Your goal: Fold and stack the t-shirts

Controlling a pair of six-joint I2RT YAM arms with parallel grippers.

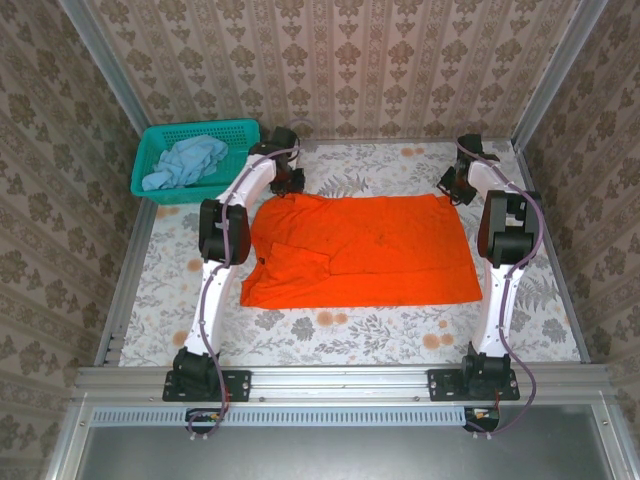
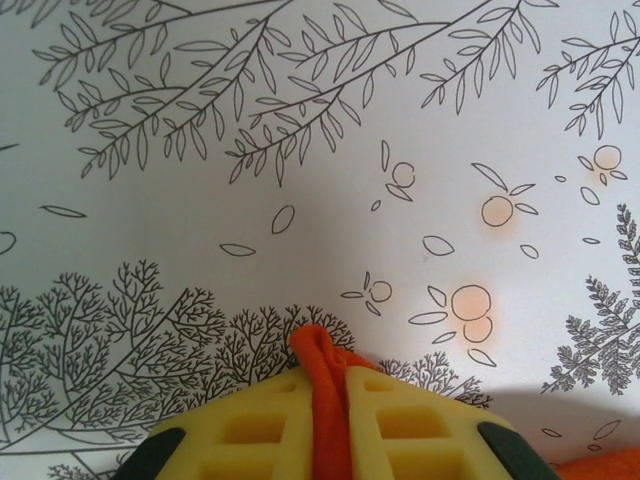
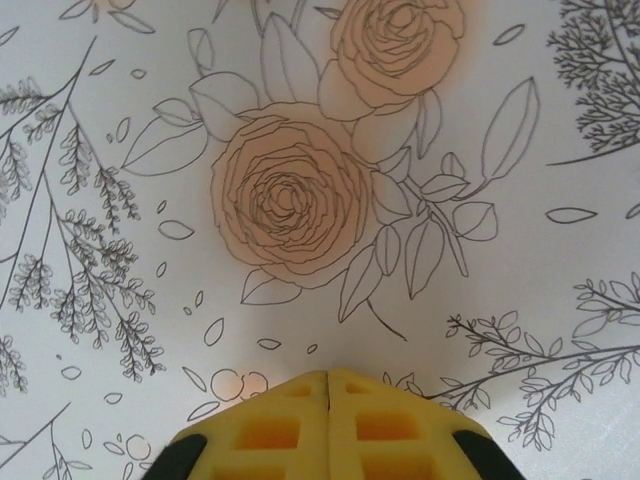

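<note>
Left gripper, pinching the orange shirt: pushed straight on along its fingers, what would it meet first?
Likely the floral table cover, just beyond the orange t-shirt fold that the left gripper pinches; it looks close, though depth is unclear.

The left arm is covering the left edge of the orange t-shirt at centre-left. The wrist view's bottom edge is cutting off the left gripper and its pinched fold.
</note>
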